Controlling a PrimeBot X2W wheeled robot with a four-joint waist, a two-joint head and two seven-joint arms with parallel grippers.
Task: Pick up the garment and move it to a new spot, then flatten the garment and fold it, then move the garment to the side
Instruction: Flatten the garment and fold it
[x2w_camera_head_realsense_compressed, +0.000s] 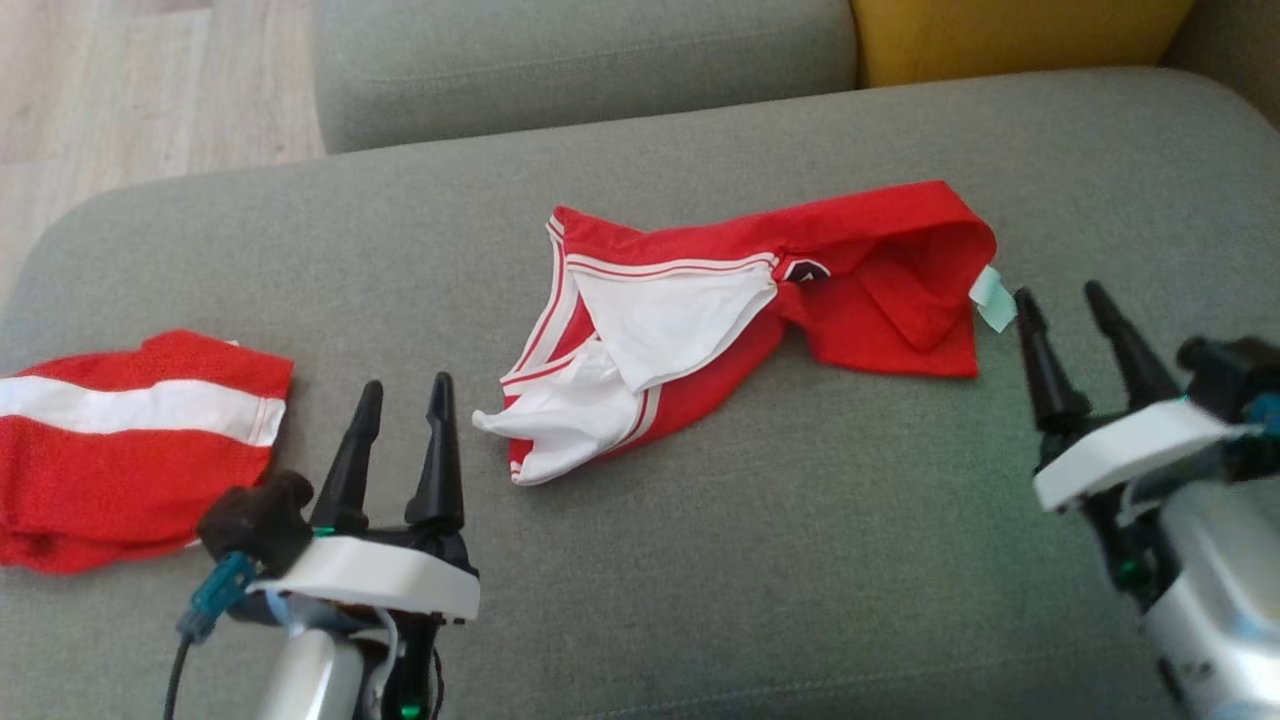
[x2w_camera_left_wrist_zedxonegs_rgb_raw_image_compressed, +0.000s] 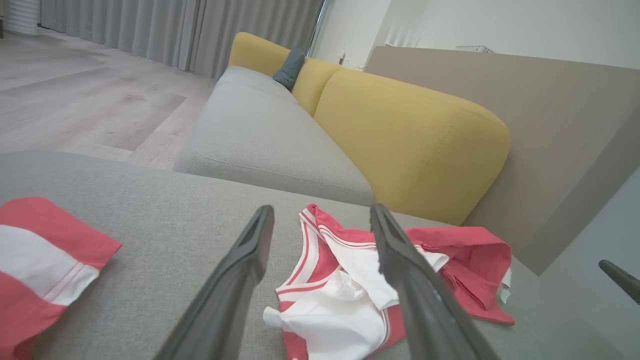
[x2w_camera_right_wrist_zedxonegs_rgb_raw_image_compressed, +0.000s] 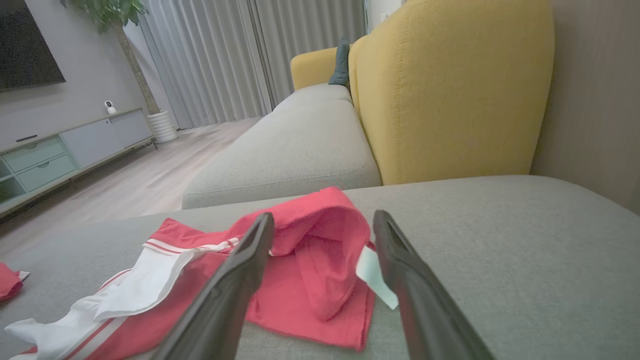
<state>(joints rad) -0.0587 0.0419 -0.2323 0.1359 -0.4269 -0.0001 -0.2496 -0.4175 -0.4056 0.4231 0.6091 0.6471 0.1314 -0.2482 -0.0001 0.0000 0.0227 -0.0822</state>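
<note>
Two units: L gripper (x2w_camera_head_realsense_compressed: 406, 382) and R gripper (x2w_camera_head_realsense_compressed: 1060, 291), jaws apart, empty, flank crumpled red/white garment (x2w_camera_head_realsense_compressed: 880, 250) on sofa seat (x2w_camera_head_realsense_compressed: 800, 520); R gripper just beside its label (x2w_camera_head_realsense_compressed: 993, 297).

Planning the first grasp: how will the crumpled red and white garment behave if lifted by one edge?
Probably floppy: the garment lies in soft folds, so it should drape from the pinch. It looks thin, so likely light. Pushed across the grey cushion, it would likely bunch rather than slide.
</note>
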